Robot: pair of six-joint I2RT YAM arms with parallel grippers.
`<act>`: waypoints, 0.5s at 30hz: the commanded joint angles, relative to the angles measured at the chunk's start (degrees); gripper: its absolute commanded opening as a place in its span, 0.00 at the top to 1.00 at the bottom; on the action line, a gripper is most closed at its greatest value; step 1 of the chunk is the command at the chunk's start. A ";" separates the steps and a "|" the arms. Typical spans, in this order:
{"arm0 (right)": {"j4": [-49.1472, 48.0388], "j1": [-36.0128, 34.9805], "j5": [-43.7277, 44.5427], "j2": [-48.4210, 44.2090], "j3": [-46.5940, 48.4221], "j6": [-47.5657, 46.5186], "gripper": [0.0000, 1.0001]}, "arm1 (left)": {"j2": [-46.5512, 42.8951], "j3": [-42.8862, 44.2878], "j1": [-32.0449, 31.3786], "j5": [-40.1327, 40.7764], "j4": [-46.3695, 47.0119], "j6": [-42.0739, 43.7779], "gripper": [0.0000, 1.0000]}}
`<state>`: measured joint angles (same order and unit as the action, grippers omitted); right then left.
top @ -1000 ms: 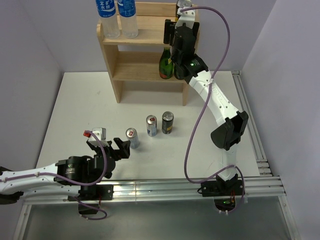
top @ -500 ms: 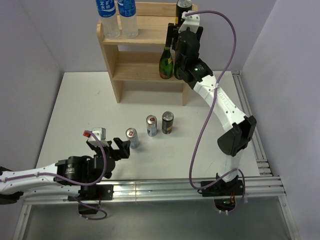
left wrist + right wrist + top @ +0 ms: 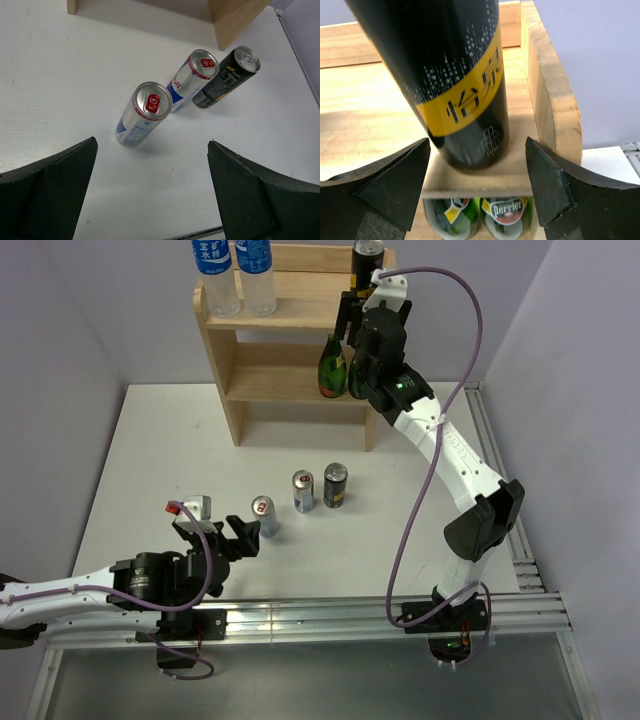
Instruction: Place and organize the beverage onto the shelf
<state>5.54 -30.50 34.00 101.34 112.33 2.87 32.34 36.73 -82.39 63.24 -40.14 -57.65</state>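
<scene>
The light-wood shelf stands at the back. Two blue-capped water bottles stand on its top tier at the left. One black-and-gold can stands at the top tier's right end. My right gripper is open just in front of that can, its fingers apart on either side and not touching it. Two slim silver cans and a second black-and-gold can stand on the table. My left gripper is open and empty just short of the nearest silver can.
Two green glass bottles stand on the lower tier at the right, under the right gripper; they also show in the right wrist view. The shelf's side panel is close to the right finger. A metal rail runs along the near edge.
My right gripper has drawn back a little from the black-and-gold can on the top tier, and its arm has swung rightward. The left arm has not moved.
</scene>
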 commanded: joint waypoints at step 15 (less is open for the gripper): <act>6.50 -1.14 2.56 -8.78 -9.66 4.42 0.16 | -0.43 -0.26 -0.40 0.21 0.94 0.78 0.01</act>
<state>6.57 -31.55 33.39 95.07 105.75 5.65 32.32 36.73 -82.39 63.24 -40.14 -57.67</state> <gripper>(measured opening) 0.843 0.989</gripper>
